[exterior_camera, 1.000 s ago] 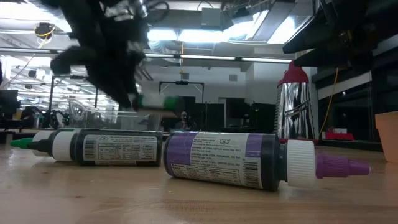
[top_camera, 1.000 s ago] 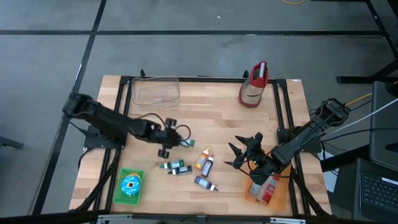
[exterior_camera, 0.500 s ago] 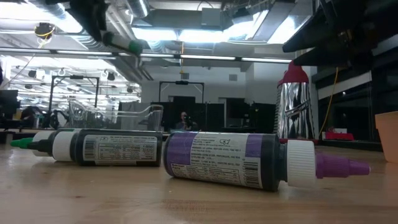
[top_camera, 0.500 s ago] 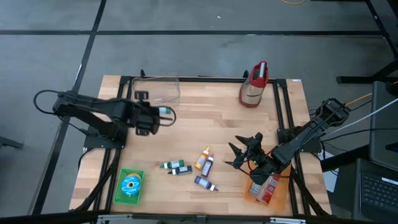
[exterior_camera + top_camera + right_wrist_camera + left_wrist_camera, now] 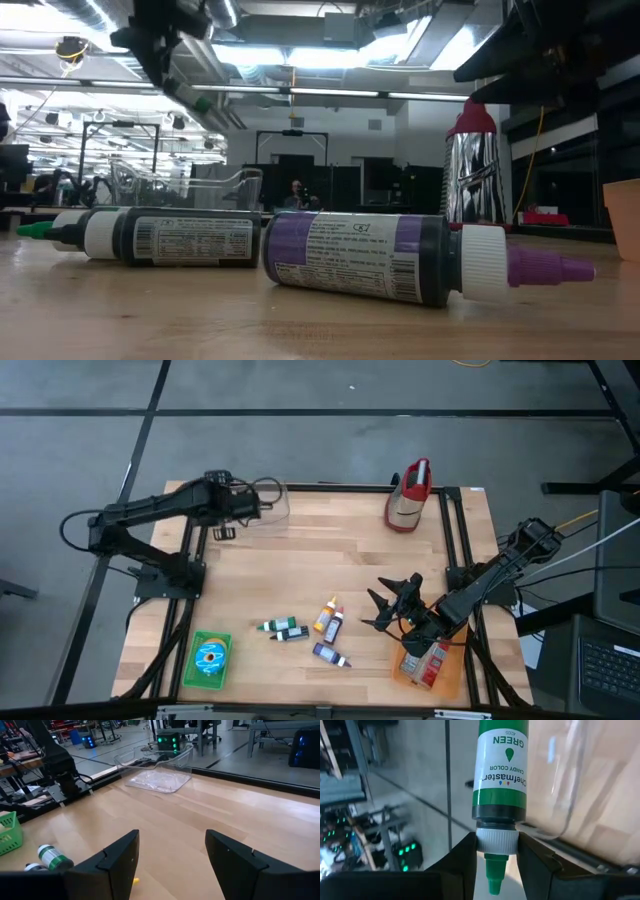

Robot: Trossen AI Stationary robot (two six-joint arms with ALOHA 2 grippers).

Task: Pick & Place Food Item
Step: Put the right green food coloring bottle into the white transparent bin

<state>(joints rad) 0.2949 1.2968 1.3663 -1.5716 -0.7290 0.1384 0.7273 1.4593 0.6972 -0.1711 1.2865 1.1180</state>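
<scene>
One green candy-colour bottle [image 5: 500,775] is hanging pinched at its white collar in our left gripper [image 5: 496,851] beside the clear container [image 5: 252,507], looking light, rigid, slick-labelled; right gripper [image 5: 172,865] is idling spread.

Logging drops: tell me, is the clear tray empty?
Empty: the clear tray holds nothing; the green bottle sits in the left pincer.

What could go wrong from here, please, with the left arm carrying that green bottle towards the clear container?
1. The left gripper holds the green bottle only at its white cap, so the long body could swing or slip out over the clear container.
2. The container sits at the table's far edge, and a hard release might bounce the bottle out onto the floor.
3. The container looks light, so the gripper could nudge it.
The right gripper waits open, clear of this.
</scene>
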